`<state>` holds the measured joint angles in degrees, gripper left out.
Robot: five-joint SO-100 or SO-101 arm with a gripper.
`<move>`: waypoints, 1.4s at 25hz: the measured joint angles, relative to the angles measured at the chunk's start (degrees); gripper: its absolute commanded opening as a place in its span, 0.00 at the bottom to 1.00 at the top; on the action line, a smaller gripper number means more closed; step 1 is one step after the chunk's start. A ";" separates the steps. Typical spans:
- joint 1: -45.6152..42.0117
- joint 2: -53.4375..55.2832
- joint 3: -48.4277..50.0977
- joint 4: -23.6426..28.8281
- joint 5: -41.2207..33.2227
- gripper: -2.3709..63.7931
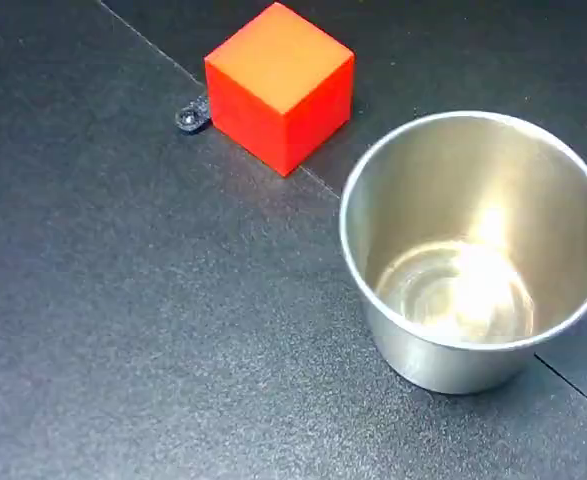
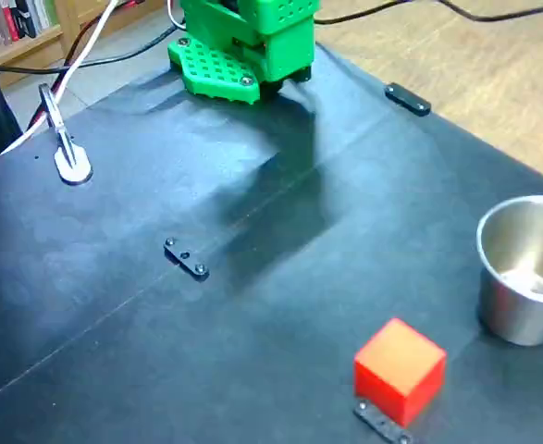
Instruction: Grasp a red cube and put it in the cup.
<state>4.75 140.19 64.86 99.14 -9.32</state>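
The red cube rests on the black table surface, up and left of the cup in a fixed view. In a fixed view the red cube sits near the front edge, with the steel cup upright and empty to its right. A clear gap separates cube and cup. Only the arm's green base shows, at the top of that view; the gripper is out of view in both fixed views.
A small black bracket lies against the cube's far-left corner, seen as a black bracket at its near side. Another black bracket lies mid-table, one more near the far right edge. A metal clamp and cables sit at the left.
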 measured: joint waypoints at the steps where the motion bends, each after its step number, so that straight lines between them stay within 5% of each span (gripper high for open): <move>1: 0.00 0.00 0.00 0.00 0.00 0.64; 30: 0.09 -0.44 0.00 0.00 -0.26 0.64; 35: 6.15 -3.69 -0.09 -0.35 -0.44 0.64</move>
<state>10.90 136.49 64.78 98.79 -9.76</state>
